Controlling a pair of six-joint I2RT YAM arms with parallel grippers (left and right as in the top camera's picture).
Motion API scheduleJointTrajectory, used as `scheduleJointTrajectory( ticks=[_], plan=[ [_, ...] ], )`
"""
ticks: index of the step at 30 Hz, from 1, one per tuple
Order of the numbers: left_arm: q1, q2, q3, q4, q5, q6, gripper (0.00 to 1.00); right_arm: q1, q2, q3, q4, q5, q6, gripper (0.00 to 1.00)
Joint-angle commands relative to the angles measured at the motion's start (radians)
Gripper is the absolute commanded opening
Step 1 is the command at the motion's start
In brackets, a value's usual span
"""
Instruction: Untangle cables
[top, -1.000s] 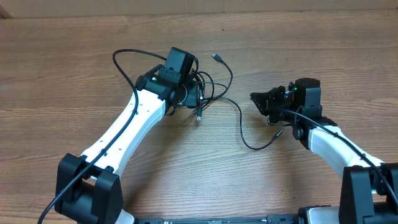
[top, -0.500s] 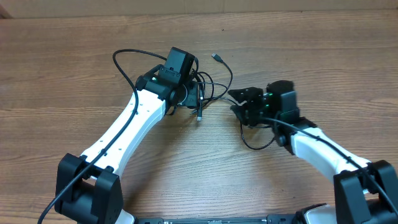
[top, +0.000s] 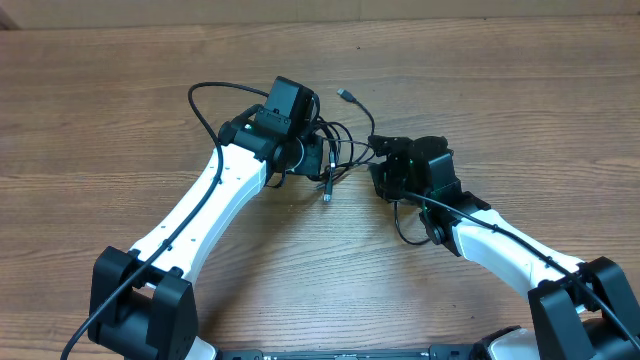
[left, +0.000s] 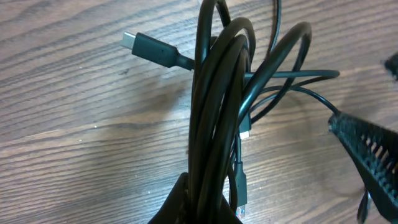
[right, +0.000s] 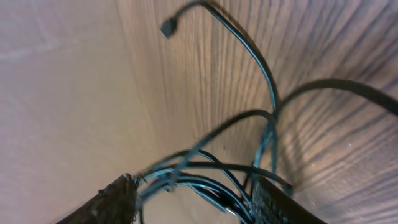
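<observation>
On the wooden table, roughly mid-way between the two arms, we had the cables bunched into one knot of thin black loops. Left gripper was clamped on the bundle: its wrist view showed several strands gathered into one thick hank running down into the jaws at the bottom edge of frame. A flat-tipped plug stuck out to the upper left of that hank, over the wood grain. A smaller plug sat close beside the hank lower down. Right gripper sat just right of the knot, jaws spread wide, nothing pinched. In its wrist view a few thin strands crossed the gap between the fingers; we could not tell whether they touched. From above, one loose end pointed toward the far side of the table. A silvery-tipped end showed just on the near side of the bundle. A slack strand curled beneath the right wrist.
</observation>
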Motion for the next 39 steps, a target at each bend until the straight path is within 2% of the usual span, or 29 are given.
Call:
scheduleJointTrajectory(
  ticks=[1, 10, 12, 15, 18, 20, 23, 27, 34, 37, 39],
  plan=[
    [-0.002, 0.008, 0.008, 0.001, 0.034, 0.027, 0.04, -0.003, 0.006, 0.013, 0.007, 0.04, 0.014, 0.59],
    [-0.039, 0.008, 0.008, 0.0, 0.083, 0.027, 0.04, -0.001, 0.042, 0.013, 0.004, 0.026, 0.015, 0.58],
    [-0.051, 0.008, 0.008, -0.003, 0.084, 0.045, 0.04, -0.001, 0.043, 0.013, 0.003, 0.026, 0.014, 0.55],
    [-0.064, 0.008, 0.008, -0.008, 0.083, 0.075, 0.04, -0.004, 0.044, 0.013, 0.001, 0.03, 0.013, 0.37],
    [-0.064, 0.008, 0.008, -0.011, 0.08, 0.096, 0.04, -0.006, 0.044, 0.013, -0.023, 0.037, 0.01, 0.14],
    [-0.06, 0.008, 0.008, -0.01, 0.049, 0.097, 0.04, -0.014, 0.044, 0.013, -0.059, 0.032, 0.003, 0.04],
    [-0.048, 0.008, 0.008, -0.006, -0.023, 0.064, 0.04, -0.028, 0.044, 0.013, -0.134, 0.01, 0.003, 0.04],
    [-0.023, 0.008, 0.008, -0.006, -0.111, -0.089, 0.04, -0.048, 0.044, 0.013, -0.275, -0.029, 0.003, 0.04],
    [0.021, 0.008, 0.008, -0.004, -0.095, -0.277, 0.04, -0.055, 0.044, 0.013, -0.457, -0.062, 0.003, 0.04],
    [0.029, 0.008, 0.008, -0.003, -0.032, -0.287, 0.04, -0.055, 0.044, 0.013, -0.466, -0.099, 0.003, 0.13],
    [0.03, 0.008, 0.008, 0.002, 0.013, -0.219, 0.04, -0.055, 0.044, 0.013, -0.465, -0.103, -0.019, 0.17]
  ],
)
